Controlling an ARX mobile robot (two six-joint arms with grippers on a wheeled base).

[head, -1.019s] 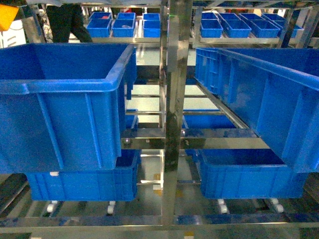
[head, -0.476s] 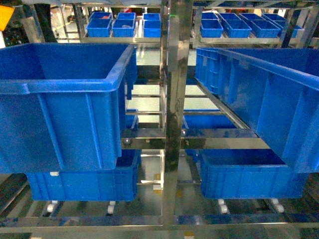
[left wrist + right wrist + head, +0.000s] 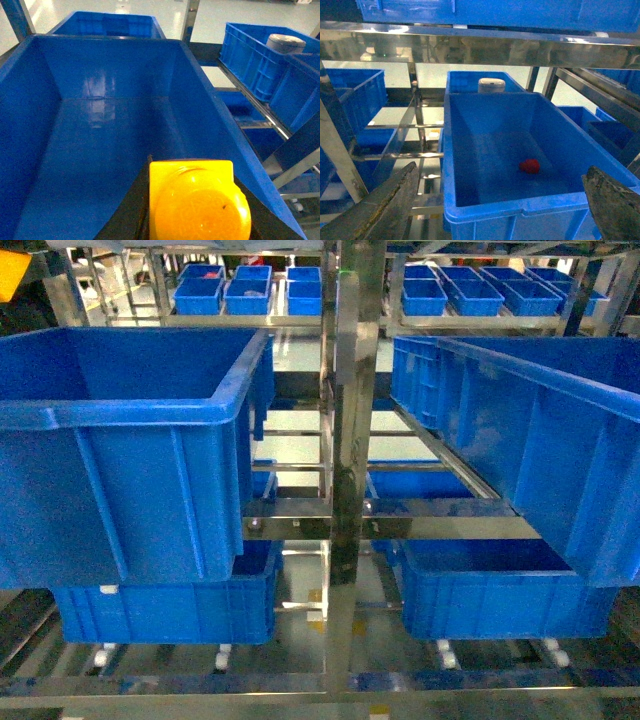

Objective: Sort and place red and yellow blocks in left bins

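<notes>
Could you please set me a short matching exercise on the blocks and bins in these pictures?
Things:
1. yellow block
2. red block
3. upper left bin
4. small blue trays

Places:
A. lying on the floor of a blue bin
B. on the far shelves
C. held close to the left wrist camera
D. on the rack, above another bin

Pairs: 1-C, 2-A, 3-D, 4-B

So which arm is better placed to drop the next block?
Left: its fingers hold the yellow block right over the empty blue bin. The right fingers are open and empty.
</notes>
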